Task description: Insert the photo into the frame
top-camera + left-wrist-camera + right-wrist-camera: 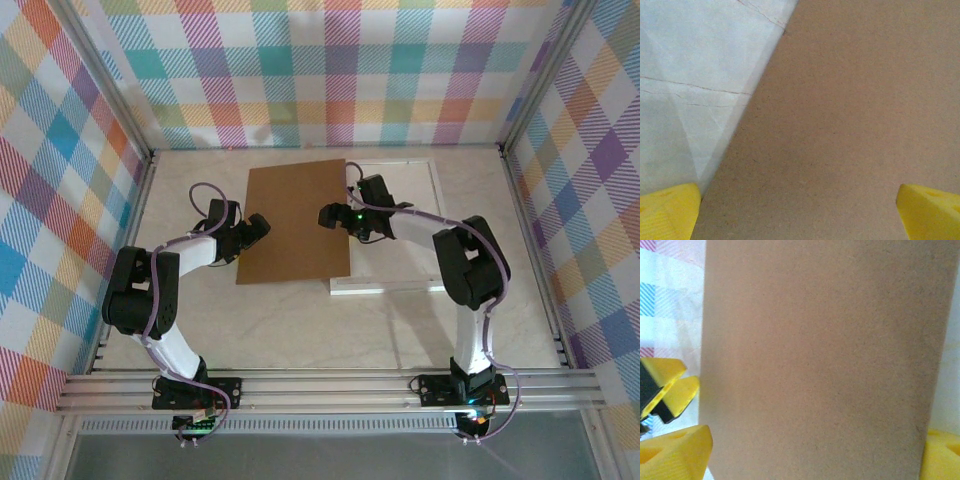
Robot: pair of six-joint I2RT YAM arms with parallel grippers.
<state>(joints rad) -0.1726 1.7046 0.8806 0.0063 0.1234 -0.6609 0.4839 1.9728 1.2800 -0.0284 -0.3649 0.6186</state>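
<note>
The brown backing board [297, 222] lies askew across the middle of the surface [300, 330], its right part covering the left side of the frame [395, 288], which rests flat to the right of centre. Where the photo is I cannot tell; it may be under the board.

The job at hand looks like getting that board clear of the frame. Your left fingers [258, 226] sit at its left edge and your right fingers [328, 214] at its right edge, over the frame. Both pairs are spread wide and grip nothing. Bite on the board's thin edge, not its face, and close only once one finger is properly under it. Keep both ends level as you carry it, so a corner doesn't drag on the pane.

The overhead view alone gives you the overlap of board and frame. The left wrist camera adds the board's edge running diagonally against the pale surface. The right wrist camera looks right across the board to the left fingers on the far side.
</note>
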